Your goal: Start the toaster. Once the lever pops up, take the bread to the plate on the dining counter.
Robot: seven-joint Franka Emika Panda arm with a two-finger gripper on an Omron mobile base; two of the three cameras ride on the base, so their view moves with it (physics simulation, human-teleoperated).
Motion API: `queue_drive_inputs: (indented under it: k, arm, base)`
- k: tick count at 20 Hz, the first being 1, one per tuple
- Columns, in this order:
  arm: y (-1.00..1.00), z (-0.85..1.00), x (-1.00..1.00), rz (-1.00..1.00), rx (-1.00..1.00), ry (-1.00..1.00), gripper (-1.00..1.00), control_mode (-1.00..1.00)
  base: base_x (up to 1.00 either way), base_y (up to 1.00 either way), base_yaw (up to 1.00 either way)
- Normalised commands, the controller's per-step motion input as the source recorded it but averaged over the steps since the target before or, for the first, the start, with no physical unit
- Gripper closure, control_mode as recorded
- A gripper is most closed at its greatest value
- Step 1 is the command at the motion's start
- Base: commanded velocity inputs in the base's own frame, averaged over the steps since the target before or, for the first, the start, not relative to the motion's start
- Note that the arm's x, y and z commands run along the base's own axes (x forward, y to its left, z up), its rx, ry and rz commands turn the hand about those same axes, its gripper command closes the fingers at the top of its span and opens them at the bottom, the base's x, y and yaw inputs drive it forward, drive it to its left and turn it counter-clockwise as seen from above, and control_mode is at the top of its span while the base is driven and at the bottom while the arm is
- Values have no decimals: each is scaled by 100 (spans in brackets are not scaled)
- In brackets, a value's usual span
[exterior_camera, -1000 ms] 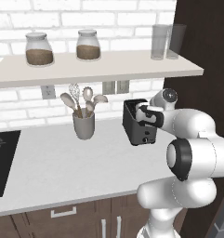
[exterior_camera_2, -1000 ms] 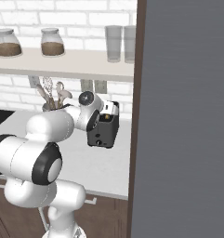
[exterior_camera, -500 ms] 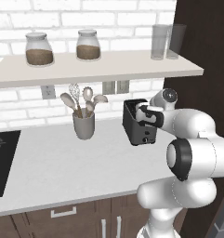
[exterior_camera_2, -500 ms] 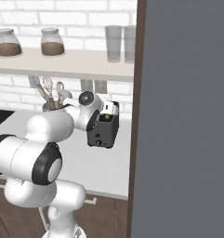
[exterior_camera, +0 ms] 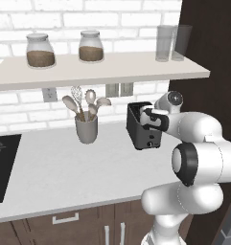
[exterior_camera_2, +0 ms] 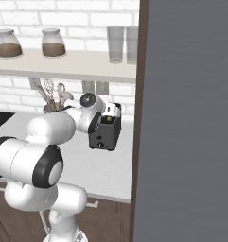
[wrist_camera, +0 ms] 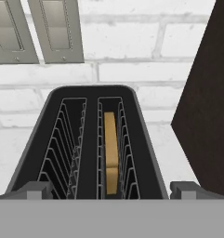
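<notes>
Hovering my fully open, empty end effector (wrist_camera: pixel 111 189) over the toaster (exterior_camera: pixel 142 128) on the counter, I judge the bread (wrist_camera: pixel 111 151) in its right-hand slot light, stiff, crumbly: pinch its top edge gently.

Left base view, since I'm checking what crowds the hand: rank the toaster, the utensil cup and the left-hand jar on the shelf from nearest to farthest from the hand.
1. Toaster: right at the open hand, which hangs over its top.
2. Utensil cup: on the counter, to the toaster's left.
3. Left-hand jar: up on the shelf, far left.
</notes>
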Motion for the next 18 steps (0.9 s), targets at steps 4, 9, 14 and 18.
queue_drive_inputs:
  k: [4, 9, 14, 18]
  arm:
    - [0, 0, 0, 0, 0, 0, -100, -100]
    - [0, 0, 0, 0, 0, 0, -100, -100]
    - [0, 0, 0, 0, 0, 0, -100, -100]
    - [0, 0, 0, 0, 0, 0, -100, -100]
  base:
    - [0, 0, 0]
    - [0, 0, 0]
    - [0, 0, 0]
    - [0, 0, 0]
